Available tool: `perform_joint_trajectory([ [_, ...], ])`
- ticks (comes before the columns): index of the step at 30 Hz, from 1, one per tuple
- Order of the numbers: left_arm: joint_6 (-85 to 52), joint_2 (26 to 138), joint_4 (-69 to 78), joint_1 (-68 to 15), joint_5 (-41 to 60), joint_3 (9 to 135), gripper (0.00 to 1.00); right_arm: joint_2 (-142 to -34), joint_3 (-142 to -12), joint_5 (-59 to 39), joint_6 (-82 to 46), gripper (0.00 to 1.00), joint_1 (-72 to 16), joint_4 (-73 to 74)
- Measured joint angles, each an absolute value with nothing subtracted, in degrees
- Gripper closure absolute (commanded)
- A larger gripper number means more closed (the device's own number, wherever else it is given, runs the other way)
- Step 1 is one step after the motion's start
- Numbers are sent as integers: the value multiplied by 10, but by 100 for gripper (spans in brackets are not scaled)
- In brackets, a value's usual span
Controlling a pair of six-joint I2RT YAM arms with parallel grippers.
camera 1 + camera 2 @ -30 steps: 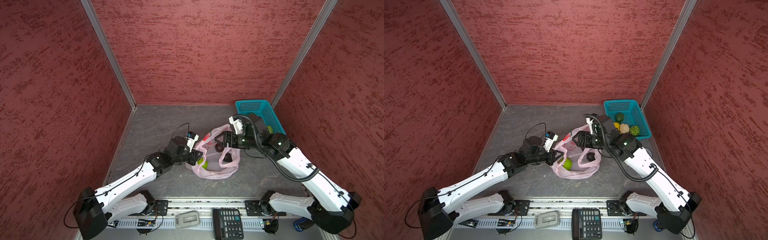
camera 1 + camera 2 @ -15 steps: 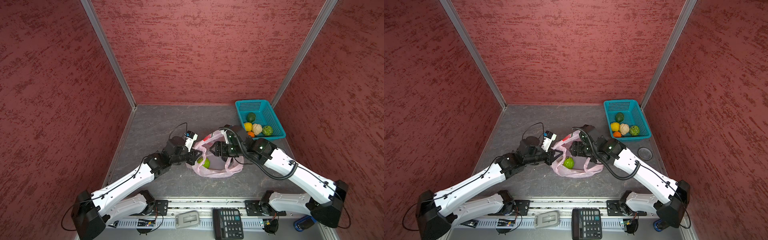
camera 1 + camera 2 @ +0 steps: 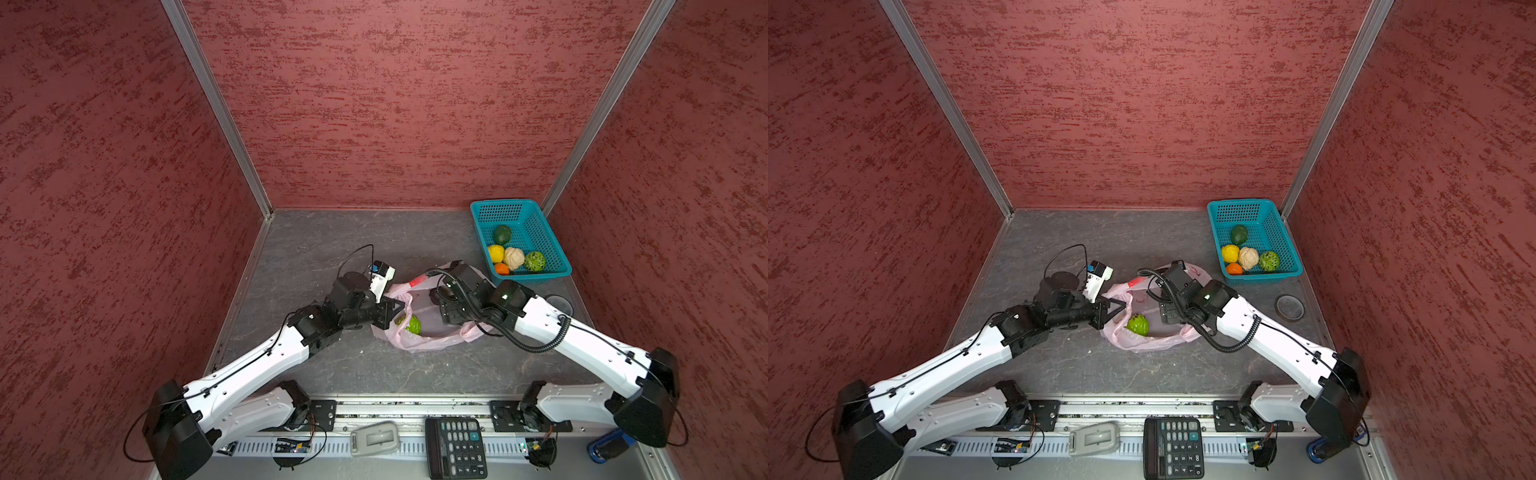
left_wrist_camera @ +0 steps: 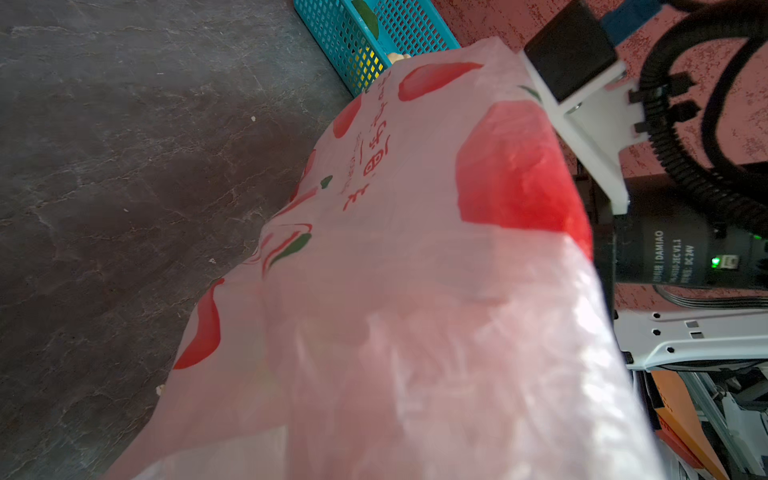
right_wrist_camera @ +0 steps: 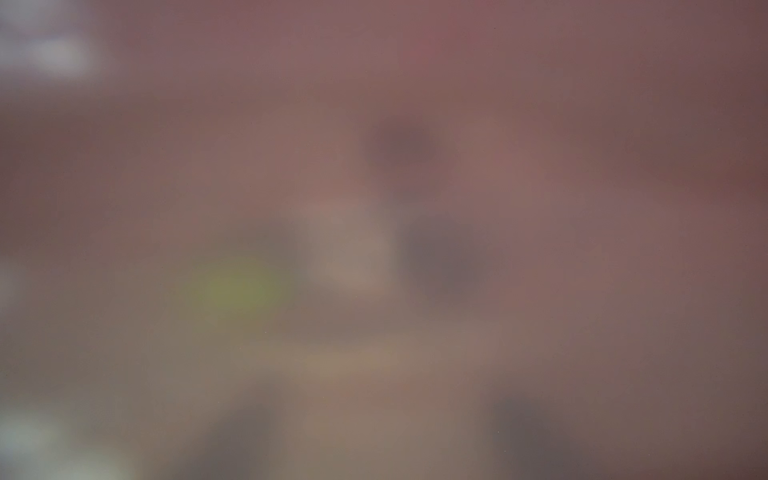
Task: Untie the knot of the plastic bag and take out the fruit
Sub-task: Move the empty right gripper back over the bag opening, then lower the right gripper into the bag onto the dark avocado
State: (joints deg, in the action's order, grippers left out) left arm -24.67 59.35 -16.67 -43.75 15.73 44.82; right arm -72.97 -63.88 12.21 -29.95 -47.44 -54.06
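Left gripper point(image 3: 395, 309) of mine is clenched on the rim of the plastic bag point(image 3: 432, 341), at the bag's 9 o'clock edge, and holds that film raised off the desk point(image 3: 332, 232). In the left wrist view the pale pink film with its red print fills most of the picture. The bag lies just toward 3 o'clock from the middle of the desk, and its mouth gapes upward.

My right gripper point(image 3: 1169, 313) reaches down into that mouth from the 3 o'clock side. Its jaws stand spread wide, and my own wrist hides what lies under them. The right wrist view is a pinkish blur and settles nothing.

One green fruit point(image 3: 1138, 325) rests inside the bag on its 9 o'clock side, just beside my left gripper and apart from my right one.

At 2 o'clock, in the far corner of the desk, stands the teal basket point(image 3: 503, 203). Five pieces lie in the end of it nearer me. The dark green fruit point(image 3: 502, 235) sits at 12 o'clock of the group, with the yellow fruit point(image 3: 495, 252) below it. The cream bumpy fruit point(image 3: 514, 257) touches the yellow one, the netted light green fruit point(image 3: 535, 261) is at 3 o'clock, and the orange fruit point(image 3: 501, 269) is at 7 o'clock against the front wall.
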Motion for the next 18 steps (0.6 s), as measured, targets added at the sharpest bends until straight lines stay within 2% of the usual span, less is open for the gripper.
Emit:
perform_joint_trajectory([
  [10, -252, 608, -165, -425, 162, 448, 100, -717, -613, 111, -293, 18, -573, -500],
  [18, -252, 607, -157, -421, 173, 448, 100, -754, -589, 103, -290, 17, -578, -476],
])
